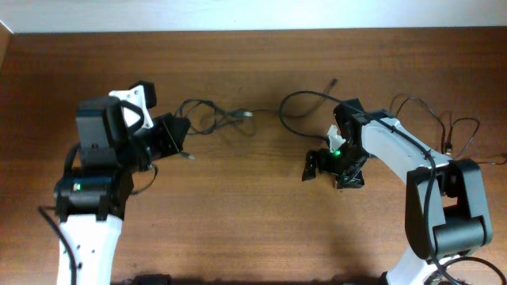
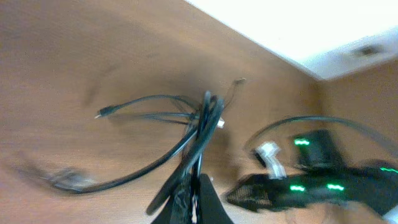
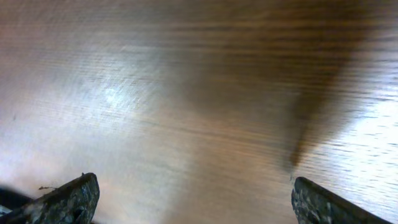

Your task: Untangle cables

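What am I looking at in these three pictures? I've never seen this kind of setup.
Two robot arms sit at a wooden table. One picture looks down from above; the other two come from a camera on each wrist. The left gripper is shut on a bunch of thin black cables, lifting them so the loops hang out. Another cable lies on the table near the middle. The right gripper is open and holds nothing: only bare wood shows between its fingers.
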### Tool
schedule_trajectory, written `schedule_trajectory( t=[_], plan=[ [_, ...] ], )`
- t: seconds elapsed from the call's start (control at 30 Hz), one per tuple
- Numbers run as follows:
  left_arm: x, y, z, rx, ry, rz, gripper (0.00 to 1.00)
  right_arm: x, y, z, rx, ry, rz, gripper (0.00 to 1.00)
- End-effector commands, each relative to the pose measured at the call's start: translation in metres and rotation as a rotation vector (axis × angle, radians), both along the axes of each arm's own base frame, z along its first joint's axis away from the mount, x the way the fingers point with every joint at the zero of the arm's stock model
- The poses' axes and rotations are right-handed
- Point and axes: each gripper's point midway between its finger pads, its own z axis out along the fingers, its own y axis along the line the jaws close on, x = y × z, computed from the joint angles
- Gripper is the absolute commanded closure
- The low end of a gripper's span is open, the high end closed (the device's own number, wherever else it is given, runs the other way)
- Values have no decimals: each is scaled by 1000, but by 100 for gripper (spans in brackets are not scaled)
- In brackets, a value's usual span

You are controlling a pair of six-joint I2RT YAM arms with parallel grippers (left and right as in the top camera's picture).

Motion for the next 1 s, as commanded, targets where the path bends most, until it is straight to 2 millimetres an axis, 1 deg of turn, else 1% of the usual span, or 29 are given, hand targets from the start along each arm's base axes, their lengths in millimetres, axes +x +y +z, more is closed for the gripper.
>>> schedule_trajectory(
  t=[0.0,0.03,0.07,0.1,0.17,0.23,0.3,0.37,0.4,0.43,0.5,0.53,0.57,0.6,0.63,0.67,0.7,0.73,0.77,0.8,0.83,0.87,0.93,0.97],
  plan=[
    [-8,28,-32,218,111,118,100,-6,35,25,280,-71,178,1],
    [-13,15,-47,202,173,61,100,-9,51,39,425,-109,249,2],
    [-16,2,-58,176,223,8,100,-11,58,47,493,-125,272,1],
    [-17,-7,-66,164,257,-35,100,-11,61,49,511,-126,270,2],
    [-18,-23,-82,146,314,-117,100,-11,61,49,511,-130,271,1],
    [-17,-35,-105,140,395,-163,100,-10,54,42,457,-130,282,2],
    [-23,-55,-125,111,481,-236,100,-11,49,38,418,-126,289,1],
    [-29,-64,-144,143,537,-301,100,-13,49,38,414,-108,274,2],
    [-32,-66,-150,161,549,-336,100,-14,53,42,448,-100,266,1],
    [-36,-67,-157,201,543,-415,100,-16,58,48,489,-94,255,1],
    [-47,-65,-161,278,513,-570,93,-17,67,60,577,-83,233,1],
    [-52,-64,-159,303,500,-625,92,-18,72,66,620,-76,221,1],
    [-53,-62,-157,315,503,-636,99,-19,76,72,660,-70,210,2],
    [-53,-63,-151,315,502,-637,100,-19,80,80,714,-78,211,1],
    [-48,-64,-138,316,483,-635,100,-20,84,86,761,-90,218,2],
    [-44,-65,-130,317,470,-633,100,-20,85,89,777,-92,217,2],
    [-40,-66,-117,316,452,-625,100,-19,87,92,802,-93,212,2],
    [-37,-67,-108,312,439,-618,100,-19,90,99,844,-93,201,2],
    [-26,-71,-83,301,386,-604,100,-18,94,110,910,-95,184,2],
    [-23,-72,-76,299,372,-594,100,-17,96,117,951,-94,172,1],
    [-16,-73,-57,291,335,-568,100,-16,99,128,1015,-94,153,1],
    [-10,-75,-45,286,304,-553,100,-15,100,133,1044,-94,144,1],
    [0,-76,-27,293,239,-543,100,-14,100,134,1053,-99,142,2],
    [3,-77,-25,293,222,-541,100,-13,101,135,1058,-108,145,2]
  ],
)
